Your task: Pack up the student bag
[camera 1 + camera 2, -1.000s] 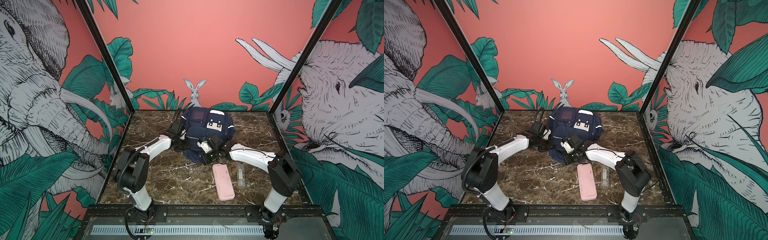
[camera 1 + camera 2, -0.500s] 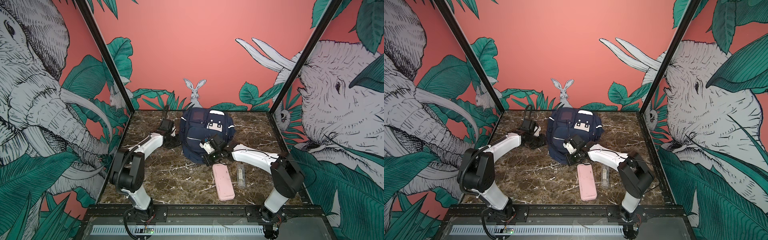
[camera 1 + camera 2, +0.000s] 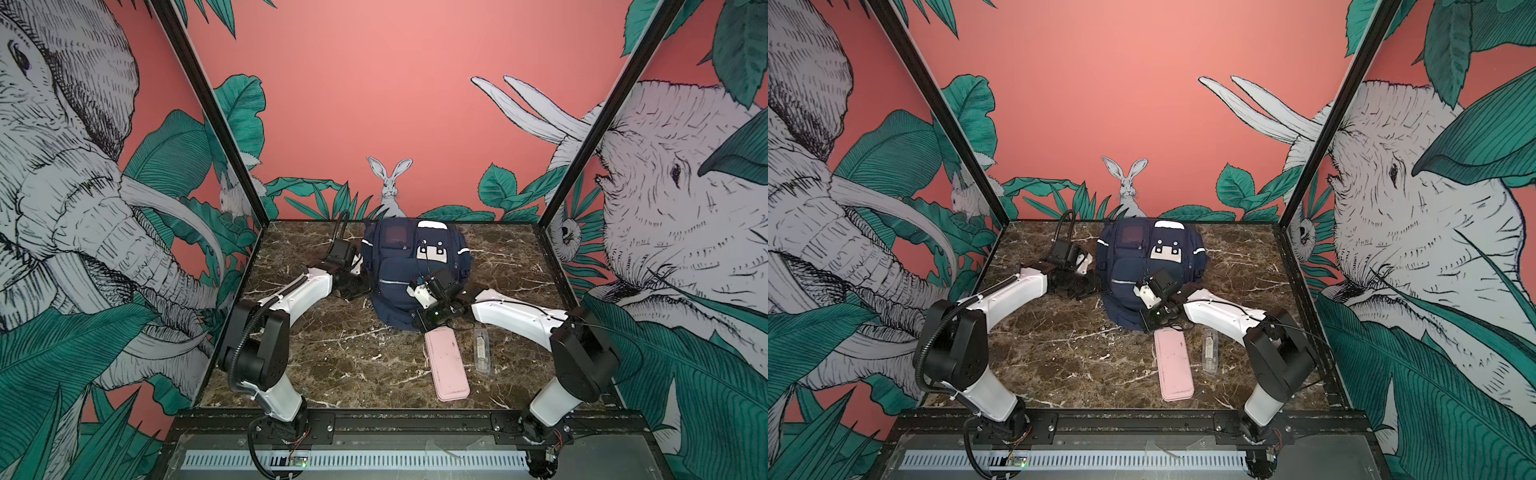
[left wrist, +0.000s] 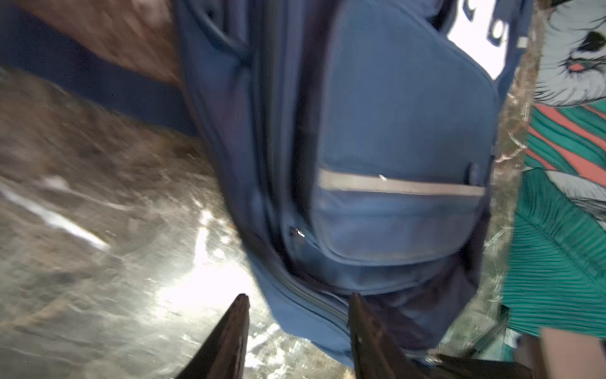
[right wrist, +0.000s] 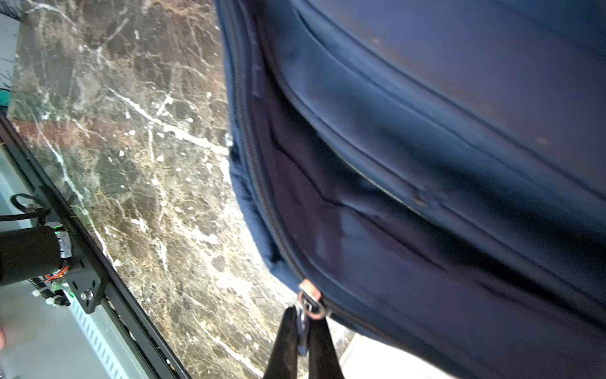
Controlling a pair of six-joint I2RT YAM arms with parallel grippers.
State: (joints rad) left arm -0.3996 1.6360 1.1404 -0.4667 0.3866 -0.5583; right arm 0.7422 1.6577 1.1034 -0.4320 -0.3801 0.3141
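Note:
The navy student bag (image 3: 405,266) (image 3: 1138,266) lies on the marble table near the back wall, front pocket and grey stripe facing up. My left gripper (image 3: 357,286) (image 3: 1084,286) stands at the bag's left side. In the left wrist view it (image 4: 299,297) is open, its fingers apart at the bag's (image 4: 393,131) lower corner, gripping nothing. My right gripper (image 3: 424,324) (image 3: 1148,320) is at the bag's near edge. In the right wrist view it (image 5: 304,316) is shut on a metal zipper pull (image 5: 308,302) of the bag (image 5: 426,164), whose zipped seam gapes slightly.
A pink pencil case (image 3: 446,363) (image 3: 1173,363) lies on the marble tabletop (image 3: 332,353) just in front of the bag, right of centre. A small clear case (image 3: 482,351) (image 3: 1210,351) lies beside it on the right. Printed walls close in the table on three sides.
My left gripper was shut and is now open; its arm drew away to the left and came back to the bag's side. The bag straightened a little. The right gripper kept its grip.

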